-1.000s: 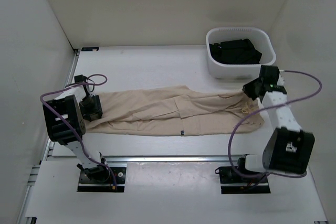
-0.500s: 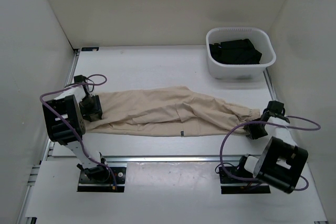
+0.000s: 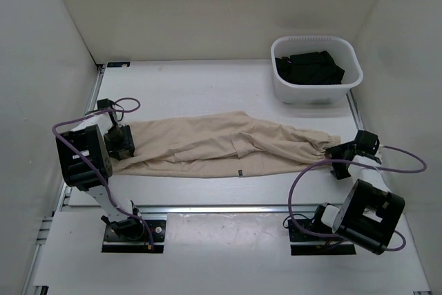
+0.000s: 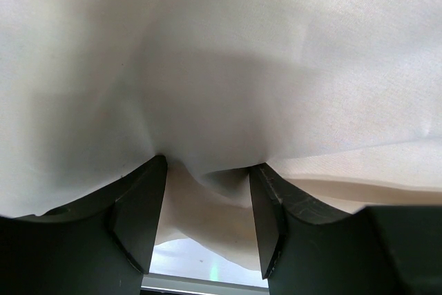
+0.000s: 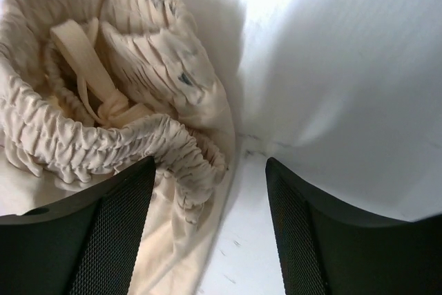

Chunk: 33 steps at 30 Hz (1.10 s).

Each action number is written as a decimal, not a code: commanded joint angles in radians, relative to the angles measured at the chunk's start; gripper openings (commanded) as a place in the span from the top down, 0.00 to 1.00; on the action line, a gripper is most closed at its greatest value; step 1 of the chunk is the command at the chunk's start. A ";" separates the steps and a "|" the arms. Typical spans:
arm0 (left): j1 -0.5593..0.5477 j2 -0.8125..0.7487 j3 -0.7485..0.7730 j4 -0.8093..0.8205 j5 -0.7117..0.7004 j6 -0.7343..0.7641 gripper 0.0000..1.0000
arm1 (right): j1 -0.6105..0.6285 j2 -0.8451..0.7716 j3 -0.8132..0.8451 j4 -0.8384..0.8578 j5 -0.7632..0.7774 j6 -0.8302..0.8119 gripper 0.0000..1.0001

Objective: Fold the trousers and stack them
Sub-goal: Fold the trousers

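Observation:
The beige trousers lie stretched left to right across the table. Their gathered waistband points right and the leg ends point left. My right gripper rests low on the table at the waistband, open. In the right wrist view the right gripper has a curl of elastic beside its left finger and bare table by the other. My left gripper sits at the leg ends. In the left wrist view the left gripper has its fingers apart, with a loose fold of the trousers sagging between them.
A white basket with folded black garments stands at the back right. White walls close in the left, back and right. A metal rail runs along the near edge, in front of the arm bases.
My right gripper carried the waistband from near the basket toward the near edge and down, straightening the trousers, then opened and let it go. The left arm has not moved.

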<state>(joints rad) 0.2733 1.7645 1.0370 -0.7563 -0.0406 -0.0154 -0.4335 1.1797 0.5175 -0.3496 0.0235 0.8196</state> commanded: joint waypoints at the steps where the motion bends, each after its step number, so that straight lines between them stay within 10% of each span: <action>1: 0.024 0.184 -0.126 0.117 -0.188 0.015 0.38 | -0.014 0.059 -0.030 0.128 0.009 0.039 0.29; 5: 0.024 0.184 -0.135 0.117 -0.199 0.015 0.40 | -0.025 0.240 0.033 0.102 -0.016 0.081 0.41; 10: 0.024 0.126 -0.129 0.117 -0.190 0.015 0.40 | -0.025 0.313 0.070 0.077 -0.028 0.101 1.00; 19: -0.003 -0.084 0.259 -0.089 -0.076 0.015 0.28 | -0.034 0.255 0.098 -0.052 -0.069 0.058 1.00; 26: -0.577 -0.078 0.528 -0.247 0.158 0.015 0.19 | -0.034 0.233 0.098 -0.086 -0.060 -0.003 1.00; 33: -0.885 0.219 0.749 -0.238 0.361 0.015 0.13 | -0.034 0.244 0.130 -0.109 -0.060 -0.042 1.00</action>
<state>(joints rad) -0.5961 1.8824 1.7035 -0.9356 0.2291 0.0006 -0.4648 1.4071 0.6411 -0.3325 -0.0742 0.8394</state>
